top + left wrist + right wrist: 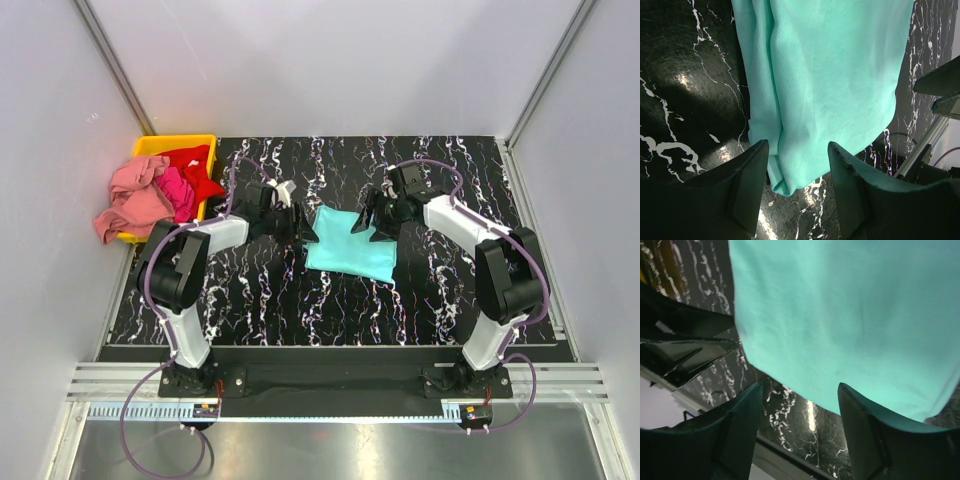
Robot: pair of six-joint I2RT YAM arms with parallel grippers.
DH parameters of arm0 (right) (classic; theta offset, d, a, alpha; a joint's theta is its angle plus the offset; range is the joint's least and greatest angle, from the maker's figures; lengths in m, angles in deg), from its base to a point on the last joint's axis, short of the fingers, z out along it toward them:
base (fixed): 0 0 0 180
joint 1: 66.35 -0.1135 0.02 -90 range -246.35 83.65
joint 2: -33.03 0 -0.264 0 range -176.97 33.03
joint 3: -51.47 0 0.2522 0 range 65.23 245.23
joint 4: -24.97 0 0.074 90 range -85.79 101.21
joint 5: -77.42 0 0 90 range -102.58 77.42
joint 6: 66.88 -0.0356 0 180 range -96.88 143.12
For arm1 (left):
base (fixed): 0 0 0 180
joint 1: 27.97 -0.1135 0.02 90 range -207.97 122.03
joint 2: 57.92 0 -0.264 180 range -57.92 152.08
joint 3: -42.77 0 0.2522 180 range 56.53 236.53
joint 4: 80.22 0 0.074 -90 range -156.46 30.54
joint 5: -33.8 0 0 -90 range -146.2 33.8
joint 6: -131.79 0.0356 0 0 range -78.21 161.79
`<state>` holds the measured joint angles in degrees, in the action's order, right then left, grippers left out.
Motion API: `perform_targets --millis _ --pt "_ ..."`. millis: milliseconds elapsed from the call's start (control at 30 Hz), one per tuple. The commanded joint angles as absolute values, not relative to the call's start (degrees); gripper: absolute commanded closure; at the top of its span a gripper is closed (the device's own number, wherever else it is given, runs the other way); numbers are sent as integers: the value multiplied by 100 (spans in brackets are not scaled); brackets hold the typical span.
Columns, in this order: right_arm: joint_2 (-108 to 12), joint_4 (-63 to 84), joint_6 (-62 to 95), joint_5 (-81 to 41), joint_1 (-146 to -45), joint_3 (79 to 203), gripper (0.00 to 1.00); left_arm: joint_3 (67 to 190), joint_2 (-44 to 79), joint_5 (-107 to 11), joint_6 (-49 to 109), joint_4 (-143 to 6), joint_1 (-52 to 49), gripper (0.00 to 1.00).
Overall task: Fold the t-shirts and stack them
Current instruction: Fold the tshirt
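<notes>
- left gripper [797,150] has jaws apart, nothing pinched; a corner of the turquoise-teal t-shirt [350,245] sits right btwn them
- right gripper [800,390] is apart too, hovering at the shirt's opposite edge
- teal one lies mid table [260,300], prob so each arm gets a side for the fold
- salmon pink tee [135,195], magenta tee [178,190] & red tee [195,165] are heaped at the yellow bin [150,145], not folded yet
</notes>
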<state>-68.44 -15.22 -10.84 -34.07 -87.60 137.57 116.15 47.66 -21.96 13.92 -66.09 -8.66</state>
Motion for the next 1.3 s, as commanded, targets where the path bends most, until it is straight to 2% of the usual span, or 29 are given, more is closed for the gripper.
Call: perform_targets --millis 0,67,300,533,833,1133,1267 --pt "-6462 -1717 -923 -2797 -8753 13669 29 11603 4737 -2324 1516 -6839 -837 45" --pt "-6540 -1718 -756 -2918 -8753 13669 27 11603 4772 -2325 1542 -6918 -828 45" --pt "-6559 -1542 -852 -3121 -8753 13371 29 11673 4667 -2614 2078 -6892 -828 45" --pt "-6347 -1867 -747 -2507 -8736 13177 26 11612 4807 -2554 2123 -6971 -749 44" --pt "-6119 -1999 -887 -1803 -8516 12676 21 11550 4886 -2553 2070 -6962 -573 49" --pt "-5916 -1454 -975 -1899 -8305 11788 20 11778 4886 -2430 1859 -6533 -521 56" --pt "-5908 -1051 -958 -2127 -8296 11533 20 11770 4843 -2456 1824 -6303 -521 53"
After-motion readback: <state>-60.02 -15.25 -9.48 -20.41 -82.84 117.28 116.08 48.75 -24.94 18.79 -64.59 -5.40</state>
